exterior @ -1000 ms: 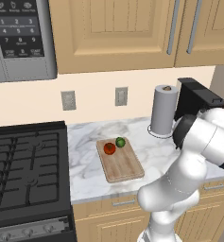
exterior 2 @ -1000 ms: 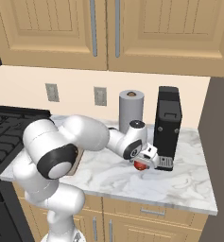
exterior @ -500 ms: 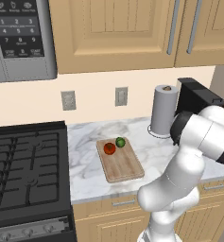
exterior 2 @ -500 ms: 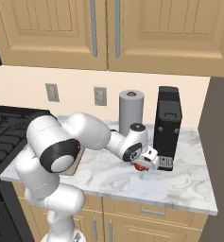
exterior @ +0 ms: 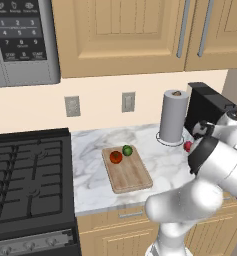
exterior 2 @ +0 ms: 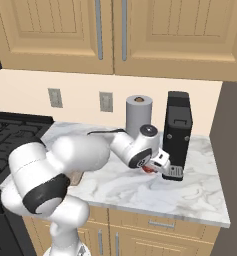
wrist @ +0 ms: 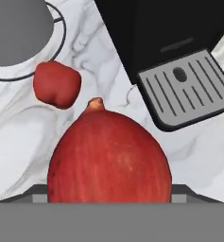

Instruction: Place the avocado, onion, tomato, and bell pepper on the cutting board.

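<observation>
A big red onion (wrist: 108, 160) with a pointed tip is held between the jaws, just off the marble counter. My gripper (exterior 2: 152, 168) is down over the onion (exterior 2: 148, 169) beside the coffee machine, its jaws closed against the onion's sides; the fingertips are hidden behind it. The red bell pepper (wrist: 56, 84) lies just past the onion, by the paper towel stand. The wooden cutting board (exterior: 132, 177) lies to the left on the counter, with the red tomato (exterior: 116, 157) and the green avocado (exterior: 127, 150) at its far end.
A black coffee machine (exterior 2: 177, 132) stands close on the gripper's right, its drip tray (wrist: 189, 82) next to the onion. A paper towel roll (exterior 2: 139, 117) stands behind. The stove (exterior: 25, 185) lies left of the counter.
The jaws have closed in from wide open onto the onion. The arm's elbow has shifted slightly; the vegetables on the board have not moved.
</observation>
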Tool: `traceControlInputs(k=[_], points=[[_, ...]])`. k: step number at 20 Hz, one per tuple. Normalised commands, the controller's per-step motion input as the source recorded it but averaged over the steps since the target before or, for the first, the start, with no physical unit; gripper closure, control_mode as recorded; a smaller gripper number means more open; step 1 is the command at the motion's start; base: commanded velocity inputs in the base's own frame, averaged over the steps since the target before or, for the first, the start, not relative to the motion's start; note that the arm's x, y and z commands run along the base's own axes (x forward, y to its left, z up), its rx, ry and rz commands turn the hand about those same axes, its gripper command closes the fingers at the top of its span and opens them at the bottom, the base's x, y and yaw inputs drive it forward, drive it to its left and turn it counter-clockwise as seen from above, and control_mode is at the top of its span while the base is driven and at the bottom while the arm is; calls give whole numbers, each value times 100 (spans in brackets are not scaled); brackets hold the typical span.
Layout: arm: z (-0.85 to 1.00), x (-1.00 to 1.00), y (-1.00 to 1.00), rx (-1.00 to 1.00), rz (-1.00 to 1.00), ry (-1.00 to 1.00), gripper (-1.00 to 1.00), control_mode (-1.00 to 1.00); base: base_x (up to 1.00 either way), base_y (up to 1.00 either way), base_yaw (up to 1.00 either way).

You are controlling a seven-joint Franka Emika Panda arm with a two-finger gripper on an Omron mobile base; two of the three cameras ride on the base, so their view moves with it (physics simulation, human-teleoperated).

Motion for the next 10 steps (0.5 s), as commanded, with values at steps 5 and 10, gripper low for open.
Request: traceControlInputs(k=[5,10], points=[[44,-51,68,5,0,-7,100,-100,0,0,0],[38,-62,96,0,0,-9,100,-100,0,0,0]])
